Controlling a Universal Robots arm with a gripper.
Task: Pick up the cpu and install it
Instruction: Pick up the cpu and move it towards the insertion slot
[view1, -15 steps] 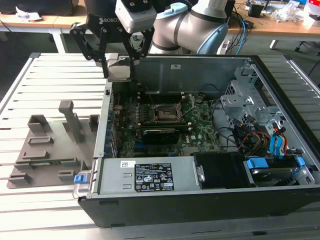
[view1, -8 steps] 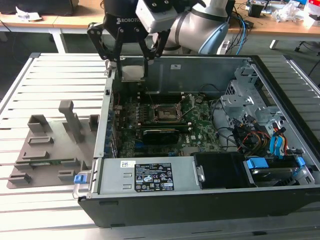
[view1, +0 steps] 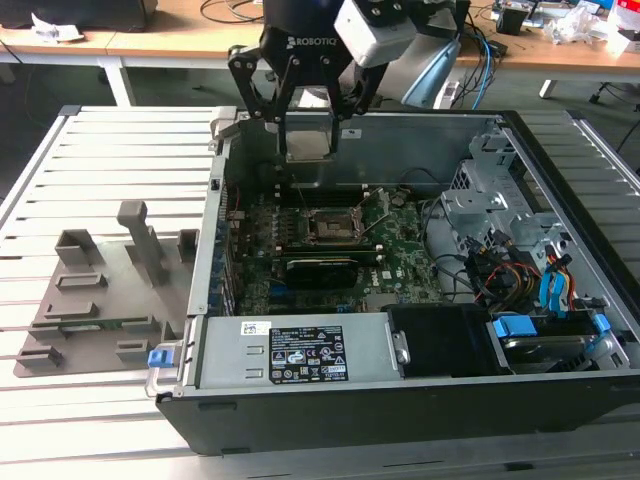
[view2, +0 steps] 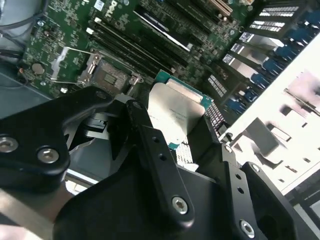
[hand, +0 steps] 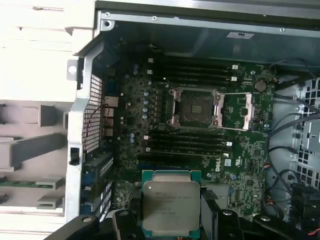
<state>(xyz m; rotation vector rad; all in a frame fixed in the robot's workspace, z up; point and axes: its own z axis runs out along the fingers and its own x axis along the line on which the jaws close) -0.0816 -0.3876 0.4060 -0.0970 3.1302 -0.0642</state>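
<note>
One arm (view1: 400, 40) hangs over an open computer case (view1: 323, 282), and its black jaws are clamped on the cpu (view1: 306, 138), gripping it by two opposite edges. The cpu is up in the air, over the far part of the case in the exterior view, well apart from the green circuit board (view1: 400, 250) below it.

In both wrist views the cpu (view2: 175, 112) (hand: 170, 205) turns its silver-grey top toward the camera, with a thin green rim around it. A dark finger (hand: 125, 220) presses against one side and a second finger (hand: 220, 220) against the other. In the second wrist view the fingers (view2: 150, 145) flank the chip the same way.

On the board sits the square socket (view1: 330, 228) (hand: 196, 107) (view2: 107, 75). It is uncovered, with its metal frame (hand: 245, 110) (view2: 65, 62) swung open and lying just beside it. Long black memory slots (hand: 192, 75) run along both sides of the socket.

At the near edge of the case a grey box with a printed label (view1: 300, 355) lies flat. Blue cables (view1: 555, 285) cross the drive area at the exterior view's right.

The case rests on a pale slatted worktop (view1: 100, 140). At the exterior view's left, beside the case, lies a grey tray (view1: 100, 320) with an upright block (view1: 140, 235) on it.
</note>
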